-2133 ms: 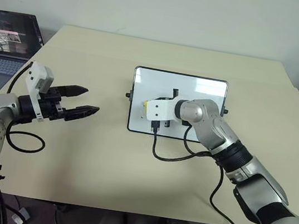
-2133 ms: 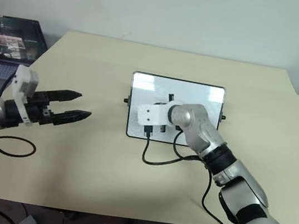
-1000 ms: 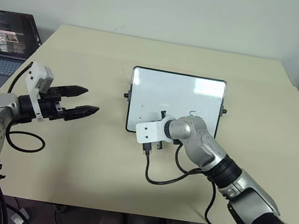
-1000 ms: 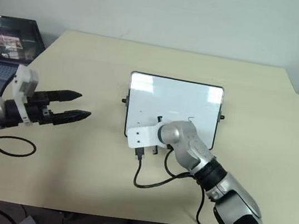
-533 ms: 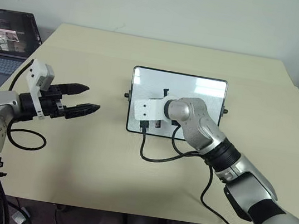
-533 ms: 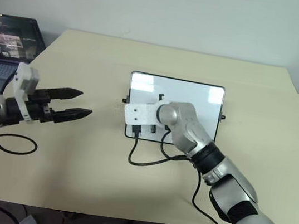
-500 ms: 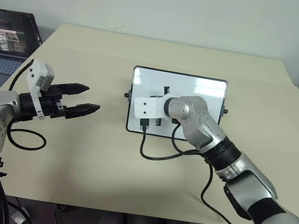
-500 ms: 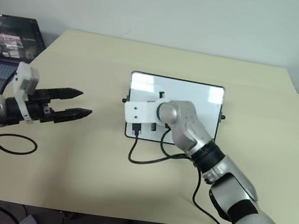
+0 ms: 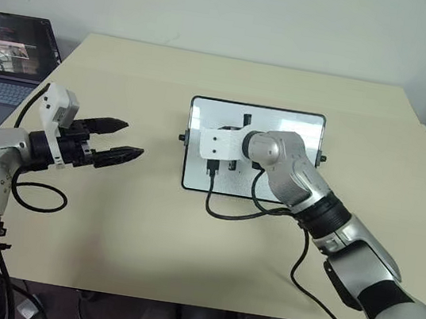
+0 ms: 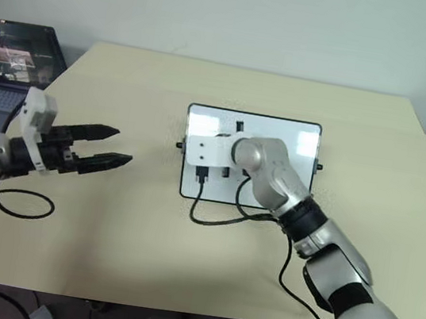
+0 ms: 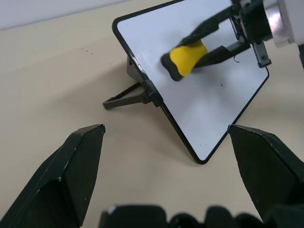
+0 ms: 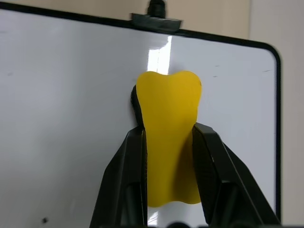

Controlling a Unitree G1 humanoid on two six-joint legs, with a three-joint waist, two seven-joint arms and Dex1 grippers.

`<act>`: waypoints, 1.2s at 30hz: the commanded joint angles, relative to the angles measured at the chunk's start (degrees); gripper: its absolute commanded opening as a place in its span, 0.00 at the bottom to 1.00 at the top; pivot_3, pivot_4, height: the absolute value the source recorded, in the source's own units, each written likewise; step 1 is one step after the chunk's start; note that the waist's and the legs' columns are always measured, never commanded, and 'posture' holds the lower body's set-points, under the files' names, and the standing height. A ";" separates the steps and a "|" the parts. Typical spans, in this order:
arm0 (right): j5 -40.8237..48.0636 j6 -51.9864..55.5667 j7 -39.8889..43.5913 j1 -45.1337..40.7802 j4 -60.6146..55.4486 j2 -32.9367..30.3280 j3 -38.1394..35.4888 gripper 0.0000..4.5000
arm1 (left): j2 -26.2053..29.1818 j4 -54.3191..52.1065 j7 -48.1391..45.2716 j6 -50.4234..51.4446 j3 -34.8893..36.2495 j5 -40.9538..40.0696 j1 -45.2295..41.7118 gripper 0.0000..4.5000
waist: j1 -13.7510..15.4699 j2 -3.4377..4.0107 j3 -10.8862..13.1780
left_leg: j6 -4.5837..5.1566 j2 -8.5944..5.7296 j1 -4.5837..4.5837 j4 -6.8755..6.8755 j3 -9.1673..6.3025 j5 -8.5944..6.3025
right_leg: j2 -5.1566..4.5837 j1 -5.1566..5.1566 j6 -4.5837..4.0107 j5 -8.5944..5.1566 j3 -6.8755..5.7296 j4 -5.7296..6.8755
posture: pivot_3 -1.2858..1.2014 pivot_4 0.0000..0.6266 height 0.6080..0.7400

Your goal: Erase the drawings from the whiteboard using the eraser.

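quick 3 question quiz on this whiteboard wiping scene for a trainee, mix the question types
1. True or false: the right pincer is shut on the yellow eraser.
2. Multiple choice: the left pincer is A) gripping the whiteboard frame, B) open and holding nothing, C) holding a marker.
3. Fill in: the whiteboard stands tilted on the ____ table, propped by a stand behind it.

Key: 1 true. 2 B. 3 beige.

Bright even light, soft shadows, glare streak on whiteboard (image 12: 159, 54); left end effector (image 11: 166, 180) sharp.
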 commanded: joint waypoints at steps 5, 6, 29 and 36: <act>0.00 0.94 5.02 5.14 -1.27 -4.74 -0.61 0.22 | -0.02 -0.23 -0.28 -1.03 -0.35 0.16 -1.70 1.00 | 0.06 -0.01 -0.01 | 0.00 0.01 0.06 0.01 -0.06 0.00 | 0.00 0.07 0.00 0.00 -0.04 0.01 | 0.52 0.24 1.00; -0.11 0.90 5.13 5.72 -1.43 -5.11 -0.69 0.22 | -0.01 -0.15 -0.31 -1.05 -0.43 0.16 -1.80 1.00 | 0.06 -0.02 -0.01 | 0.00 0.01 0.08 0.01 -0.06 0.00 | 0.00 0.11 0.00 0.00 -0.04 0.01 | 0.52 0.24 1.00; 1.41 3.08 8.44 18.77 -6.53 -10.80 -3.56 0.22 | -0.30 1.95 -1.56 -1.30 -1.84 1.42 -4.52 1.00 | 0.69 -0.58 -0.37 | 0.02 0.02 0.89 0.02 -0.01 0.01 | -0.11 0.55 -0.33 -0.21 0.01 -0.03 | 0.52 0.24 1.00; 7.26 8.17 12.88 18.00 -15.39 -12.70 -9.55 0.22 | -0.33 2.71 -1.95 -1.52 -2.00 1.83 -5.43 1.00 | 1.50 -0.46 -0.24 | 0.01 0.00 0.78 0.02 -0.01 0.01 | -0.13 0.51 -0.33 -0.21 0.00 -0.08 | 0.52 0.24 1.00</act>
